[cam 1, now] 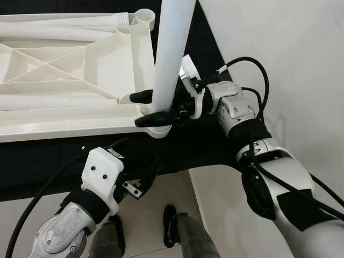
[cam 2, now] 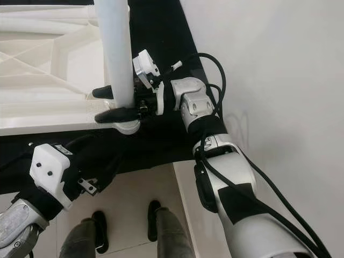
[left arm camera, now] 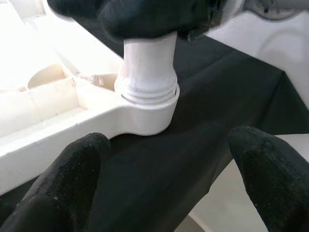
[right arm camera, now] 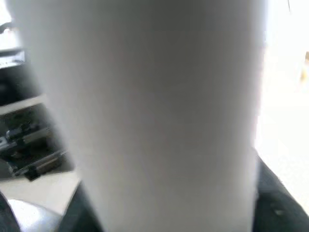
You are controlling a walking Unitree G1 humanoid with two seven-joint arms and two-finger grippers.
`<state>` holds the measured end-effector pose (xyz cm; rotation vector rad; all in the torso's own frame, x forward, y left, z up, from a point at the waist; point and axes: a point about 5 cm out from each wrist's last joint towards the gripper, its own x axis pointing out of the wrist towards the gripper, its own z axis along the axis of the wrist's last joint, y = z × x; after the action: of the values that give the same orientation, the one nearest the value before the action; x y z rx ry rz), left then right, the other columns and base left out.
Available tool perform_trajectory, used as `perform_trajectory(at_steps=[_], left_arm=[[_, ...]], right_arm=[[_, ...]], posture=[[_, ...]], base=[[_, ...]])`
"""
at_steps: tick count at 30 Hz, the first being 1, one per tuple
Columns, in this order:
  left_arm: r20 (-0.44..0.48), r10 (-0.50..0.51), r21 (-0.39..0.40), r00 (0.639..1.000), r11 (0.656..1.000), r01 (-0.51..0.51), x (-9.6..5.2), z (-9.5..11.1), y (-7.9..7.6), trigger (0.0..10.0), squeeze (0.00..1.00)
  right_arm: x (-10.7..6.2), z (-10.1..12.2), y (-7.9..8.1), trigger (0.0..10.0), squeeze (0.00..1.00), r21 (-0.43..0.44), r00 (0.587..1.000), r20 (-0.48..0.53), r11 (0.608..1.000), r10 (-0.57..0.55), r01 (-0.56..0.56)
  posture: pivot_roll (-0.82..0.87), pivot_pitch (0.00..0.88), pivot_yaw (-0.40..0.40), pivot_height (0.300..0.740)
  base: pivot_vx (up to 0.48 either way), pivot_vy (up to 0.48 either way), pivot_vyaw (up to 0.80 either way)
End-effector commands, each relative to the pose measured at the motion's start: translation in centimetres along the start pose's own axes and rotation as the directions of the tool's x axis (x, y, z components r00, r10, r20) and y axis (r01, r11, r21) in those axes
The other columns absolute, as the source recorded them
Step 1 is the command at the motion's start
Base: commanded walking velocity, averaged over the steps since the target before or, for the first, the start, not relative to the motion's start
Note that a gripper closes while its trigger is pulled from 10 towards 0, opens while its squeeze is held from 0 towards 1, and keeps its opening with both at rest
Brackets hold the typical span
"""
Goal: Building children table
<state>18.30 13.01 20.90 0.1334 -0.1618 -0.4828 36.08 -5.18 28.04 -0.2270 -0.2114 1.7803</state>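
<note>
black cloth (cam 1: 204, 156) over a pale floor (cam 1: 161, 215), white wall (cam 1: 279, 48) at the right

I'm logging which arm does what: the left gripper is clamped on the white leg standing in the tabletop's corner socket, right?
Not quite: it is the right gripper that is clamped on the white leg standing in the tabletop's corner socket, as the left eye view shows. The left gripper hangs open below.

The right arm comes in from five o'clock, bends at the elbow and reaches toward nine o'clock. The right gripper (cam 1: 152, 107) has its two black fingers closed around a white leg (cam 1: 171, 59), one on each side. The left gripper (cam 1: 141, 180) is at seven o'clock, low, with its fingers (left arm camera: 67, 179) spread apart, holding nothing.
</note>
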Motion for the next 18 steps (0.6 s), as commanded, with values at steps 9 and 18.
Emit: perform_trajectory(at_steps=[9, 18], left_arm=[[-0.022, -0.010, 0.003, 1.000, 1.000, 0.010, -0.2, -0.2, -0.2, 10.0, 0.00], [-0.015, -0.014, 0.005, 1.000, 1.000, 0.014, 0.1, -0.3, -0.2, 10.0, 0.00]], right_arm=[[-0.5, -1.7, 0.3, 0.0, 0.00, 0.037, 0.999, 0.013, 0.999, -0.038, 0.038], [-4.3, -5.8, 1.7, 0.0, 0.00, 0.021, 0.888, -0.144, 0.896, -0.436, 0.444]], posture=[[0.21, 0.361, -0.136, 0.740], [0.18, 0.339, -0.160, 0.740]], base=[[0.000, 0.000, 0.00], [0.000, 0.000, 0.00]])
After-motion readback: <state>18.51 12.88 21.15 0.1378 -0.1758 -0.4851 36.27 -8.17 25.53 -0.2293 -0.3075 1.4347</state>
